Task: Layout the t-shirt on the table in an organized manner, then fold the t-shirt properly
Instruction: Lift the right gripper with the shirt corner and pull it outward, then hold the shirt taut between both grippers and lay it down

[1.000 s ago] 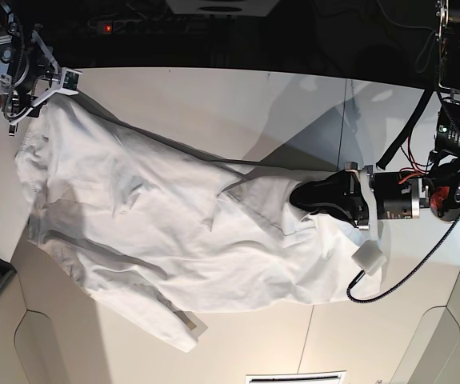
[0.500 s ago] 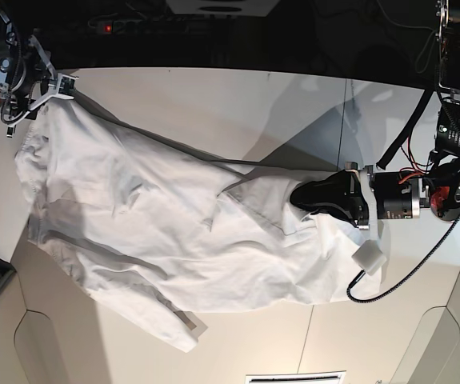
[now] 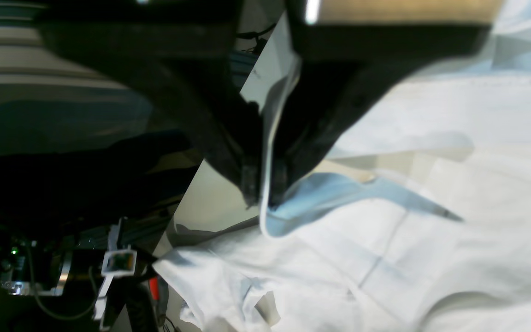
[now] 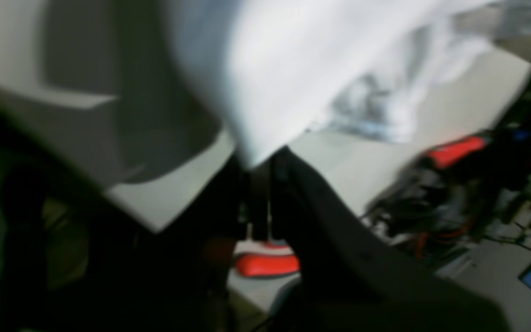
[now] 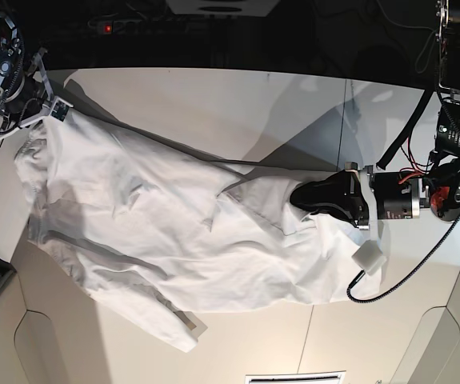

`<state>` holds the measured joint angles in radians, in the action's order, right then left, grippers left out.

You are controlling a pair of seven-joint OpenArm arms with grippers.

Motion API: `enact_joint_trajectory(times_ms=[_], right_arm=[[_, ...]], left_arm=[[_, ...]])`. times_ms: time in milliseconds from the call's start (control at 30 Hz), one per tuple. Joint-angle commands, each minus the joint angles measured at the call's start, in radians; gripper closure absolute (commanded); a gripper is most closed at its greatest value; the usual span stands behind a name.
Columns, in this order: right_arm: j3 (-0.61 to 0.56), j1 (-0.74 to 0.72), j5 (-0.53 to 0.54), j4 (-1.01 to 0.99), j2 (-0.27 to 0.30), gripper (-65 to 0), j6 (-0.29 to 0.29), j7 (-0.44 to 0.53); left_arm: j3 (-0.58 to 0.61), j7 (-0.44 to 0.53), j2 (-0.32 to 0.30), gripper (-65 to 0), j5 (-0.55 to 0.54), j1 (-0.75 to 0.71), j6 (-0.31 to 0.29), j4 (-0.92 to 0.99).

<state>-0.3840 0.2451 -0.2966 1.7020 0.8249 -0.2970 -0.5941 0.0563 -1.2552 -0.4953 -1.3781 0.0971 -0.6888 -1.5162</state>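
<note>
The white t-shirt (image 5: 158,224) lies rumpled lengthwise across the table (image 5: 214,104), with folds and a sleeve bunched near the middle. My left gripper (image 5: 298,198) holds an edge of it up above its right part. In the left wrist view this gripper (image 3: 265,196) is shut on a thin edge of the t-shirt (image 3: 431,230). My right gripper (image 5: 42,114) is at the shirt's far left corner. The blurred right wrist view shows this gripper (image 4: 258,168) with its black fingers shut on a tip of the t-shirt (image 4: 284,69) above the table (image 4: 385,157).
Rounded cut-outs (image 5: 46,352) run along the table's near edge, and a thin dark seam (image 5: 343,120) crosses it at the right. A black cable (image 5: 406,280) loops below the left arm. Dark clutter and a red item (image 4: 265,265) lie beyond the table's edge.
My right gripper has closed on the shirt's corner and shifted slightly left and nearer at the table's far left corner. The left arm and most of the shirt have not moved.
</note>
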Motion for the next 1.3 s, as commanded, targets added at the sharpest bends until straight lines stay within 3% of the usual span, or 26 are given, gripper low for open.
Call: enact_joint_trajectory(times_ms=[0, 233, 400, 567, 700, 833, 1033, 1167, 1267], right_arm=[[0.009, -0.024, -0.010, 0.021, 0.019, 0.0, 0.024, 0.002], [0.015, -0.133, 0.017, 0.029, 0.004, 0.0, 0.054, -0.053], [0.077, -0.246, 0.121, 0.012, -0.100, 0.0, 0.077, -0.058], [0.119, -0.370, 0.167, -0.052, -0.230, 0.0, 0.065, -0.058], [0.120, -0.473, 0.166, -0.182, -0.303, 0.0, 0.066, -0.058], [0.121, -0.566, 0.166, -0.375, -0.346, 0.0, 0.071, -0.058], [0.122, -0.626, 0.199, -0.542, -0.362, 0.0, 0.071, -0.057], [0.143, -0.627, 0.200, -0.549, -0.362, 0.0, 0.135, -0.058], [0.177, -0.627, 0.208, -0.549, -0.363, 0.0, 0.144, -0.058]], left_arm=[[-0.022, 0.023, -0.012, 0.0, -0.027, 0.019, -0.009, -0.015], [-0.250, 0.022, -0.029, 0.0, -0.027, 0.025, -0.009, -0.015], [-0.406, 0.057, -0.048, 0.0, -0.018, 0.062, -0.009, -0.015], [-0.415, 0.152, -0.055, 0.0, 0.119, 0.109, -0.009, -0.015], [-0.415, 0.186, -0.056, 0.0, 0.239, 0.121, -0.009, -0.014], [-0.415, 0.216, -0.056, 0.0, 0.395, 0.119, -0.009, -0.014], [-0.415, 0.299, -0.056, 0.0, 0.510, 0.118, -0.009, -0.013], [-0.415, 0.352, -0.055, 0.0, 0.684, 0.118, 0.093, -0.013], [-0.415, 0.359, -0.053, 0.0, 0.758, 0.113, 0.156, -0.013]])
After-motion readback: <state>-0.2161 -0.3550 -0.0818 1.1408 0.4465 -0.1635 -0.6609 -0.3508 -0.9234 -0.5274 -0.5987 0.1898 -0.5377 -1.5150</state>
